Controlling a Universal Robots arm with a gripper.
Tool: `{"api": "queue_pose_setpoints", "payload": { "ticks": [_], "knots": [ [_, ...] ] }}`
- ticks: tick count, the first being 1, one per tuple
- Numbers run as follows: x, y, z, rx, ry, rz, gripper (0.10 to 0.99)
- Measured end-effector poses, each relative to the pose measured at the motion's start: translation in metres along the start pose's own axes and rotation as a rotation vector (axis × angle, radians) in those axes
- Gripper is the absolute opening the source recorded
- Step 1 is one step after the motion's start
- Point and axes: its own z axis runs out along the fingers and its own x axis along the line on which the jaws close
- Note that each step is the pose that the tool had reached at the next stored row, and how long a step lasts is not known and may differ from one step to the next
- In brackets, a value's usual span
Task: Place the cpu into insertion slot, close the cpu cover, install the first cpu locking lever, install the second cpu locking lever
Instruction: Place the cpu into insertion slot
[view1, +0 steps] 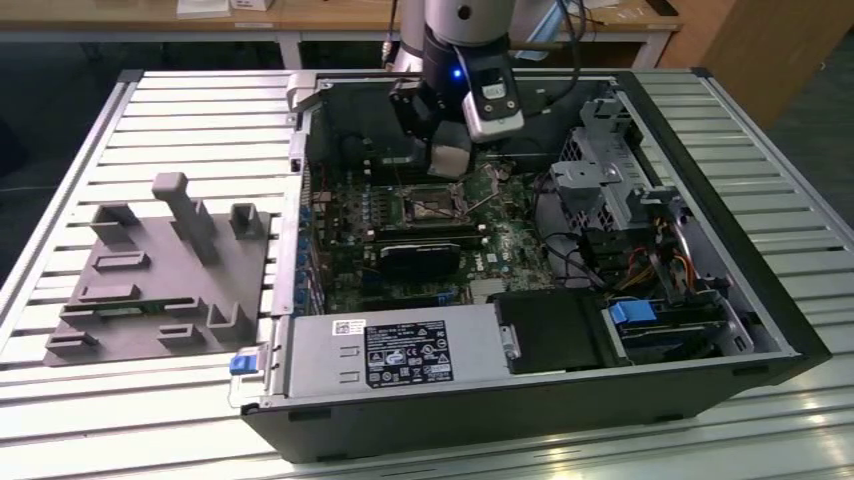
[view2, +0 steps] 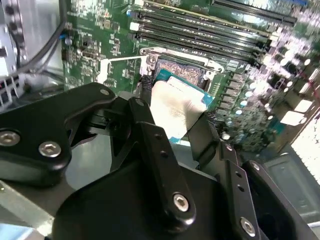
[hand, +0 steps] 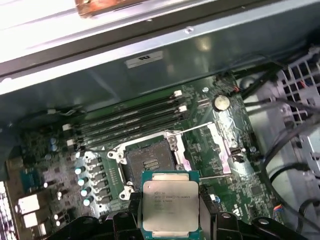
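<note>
We are holding the cpu (hand: 170, 202) flat, metal top up, with the gripper (hand: 170, 216) clamped on two of its opposite edges, one black finger on each side. In the first wrist view the insertion slot (hand: 149, 161) is lying just beside the chip, on the side toward the long memory slots (hand: 130, 122). Its dark recessed centre is showing uncovered, so the chip is hanging near the slot, not yet over it. The chip being square, we are judging its edges to be running nearly parallel to the slot's rim, perhaps slightly turned. A silvery plate (hand: 222, 142) is standing beside the slot, which we are taking for the opened cpu cover. In the exterior view the arm is reaching down into the computer case (view1: 747, 250), with dark cables (view1: 574, 255) lying off toward the exterior view's right.
</note>
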Motion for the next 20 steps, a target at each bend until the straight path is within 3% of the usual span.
{"api": "queue_pose_setpoints", "payload": {
  "ticks": [20],
  "knots": [
    [0.0, -0.0006, 0.0063, -0.001, -0.0365, 0.363, 0.537]
  ]
}}
